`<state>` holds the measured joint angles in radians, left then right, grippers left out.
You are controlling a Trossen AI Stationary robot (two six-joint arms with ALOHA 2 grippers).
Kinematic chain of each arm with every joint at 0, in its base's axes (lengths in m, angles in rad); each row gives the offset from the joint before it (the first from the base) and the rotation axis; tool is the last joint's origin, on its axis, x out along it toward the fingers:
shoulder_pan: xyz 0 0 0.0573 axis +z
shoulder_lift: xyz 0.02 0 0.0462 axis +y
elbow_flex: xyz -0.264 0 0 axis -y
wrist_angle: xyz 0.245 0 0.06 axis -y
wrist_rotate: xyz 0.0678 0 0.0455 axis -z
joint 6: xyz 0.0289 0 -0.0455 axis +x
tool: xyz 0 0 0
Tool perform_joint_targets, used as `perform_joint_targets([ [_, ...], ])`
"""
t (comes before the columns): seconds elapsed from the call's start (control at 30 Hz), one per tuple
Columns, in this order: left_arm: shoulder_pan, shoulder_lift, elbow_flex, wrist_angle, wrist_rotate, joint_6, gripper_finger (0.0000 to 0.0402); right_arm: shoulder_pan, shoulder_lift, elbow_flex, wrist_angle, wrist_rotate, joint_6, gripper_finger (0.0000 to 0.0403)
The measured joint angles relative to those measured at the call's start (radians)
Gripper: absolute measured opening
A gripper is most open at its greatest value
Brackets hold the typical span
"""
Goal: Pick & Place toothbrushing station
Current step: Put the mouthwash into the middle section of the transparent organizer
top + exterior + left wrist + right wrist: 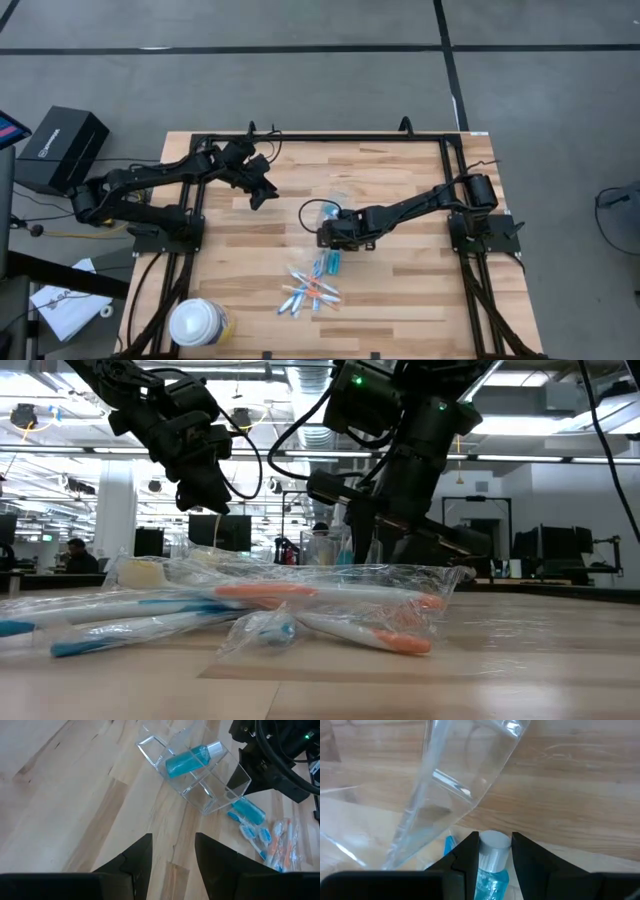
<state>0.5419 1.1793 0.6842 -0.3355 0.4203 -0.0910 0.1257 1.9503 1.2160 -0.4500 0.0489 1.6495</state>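
Note:
A clear plastic holder (200, 775) lies on its side at the table's middle, with a blue tube (190, 759) inside it. It also shows in the right wrist view (460, 780). A second blue tube (332, 262) lies just near of it. Several blue, white and orange toothbrushes (310, 290) in clear wrappers lie in a heap toward the near edge. My right gripper (325, 238) is down at the second tube, shut on its cap end. My left gripper (262, 192) hangs open and empty above the table, left of the holder. My right gripper has the second blue tube's pale cap (494, 842) pinched between its two fingers (465, 857). The fingers come from above, slanting from the table's right. The tube's body (248, 810) lies on the table toward the near edge.
A large round white-topped container (195, 322) stands at the near left corner. A black box (65, 148) sits off the table's far left. Bare wood lies under my left gripper (173, 852) and along the far side.

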Motion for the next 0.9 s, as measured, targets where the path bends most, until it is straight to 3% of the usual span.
perform_joint_targets([
  [0.2,0.000,0.000,0.000,0.000,0.006,0.000,0.0143,0.000,0.003,-0.002,0.069,-0.025,0.000,0.0103],
  [0.77,0.000,0.000,0.000,0.000,0.008,0.006,0.0143,-0.001,0.003,-0.002,0.061,-0.029,0.001,0.0102],
  [0.9,0.000,0.000,0.000,-0.001,0.008,0.007,0.0143,-0.006,0.003,-0.002,0.057,-0.029,0.000,0.0080],
])
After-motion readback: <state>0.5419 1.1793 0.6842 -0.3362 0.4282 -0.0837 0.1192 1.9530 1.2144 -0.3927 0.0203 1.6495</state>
